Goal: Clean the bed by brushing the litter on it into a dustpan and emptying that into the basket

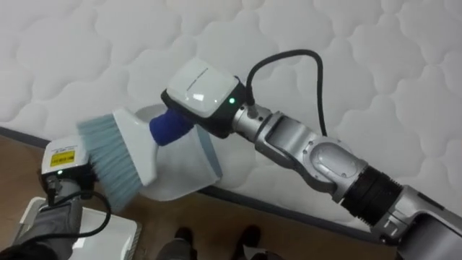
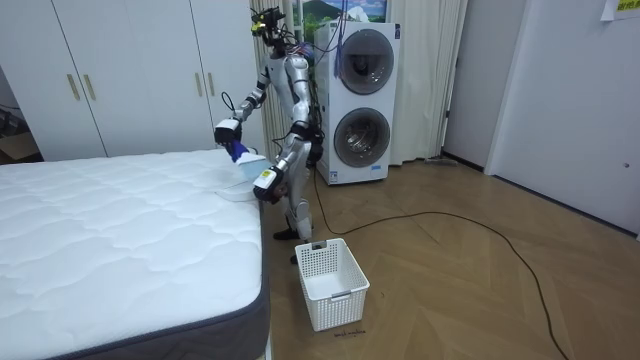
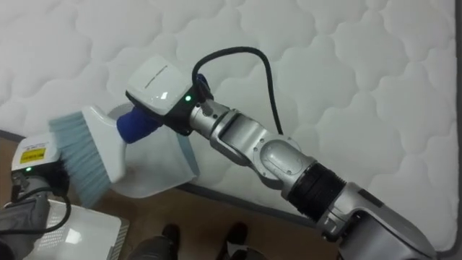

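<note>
Where your robot stands at the edge of the mattress [image 1: 346, 43], you face quilted white padding stitched in cloud-like shapes. Your right hand [image 1: 206, 94] is clenched round the blue handle of one brush [image 1: 137, 148], white-backed with pale grey bristles. It is held over one smooth white dustpan [image 1: 184, 173] that overhangs the bed's edge. Your left hand [image 1: 63, 162] sits low beside the bristles; whether it grips anything, you cannot tell. One white lattice basket [image 2: 330, 280] stands on open wood floor [image 2: 480, 290] beside the bed.
</note>
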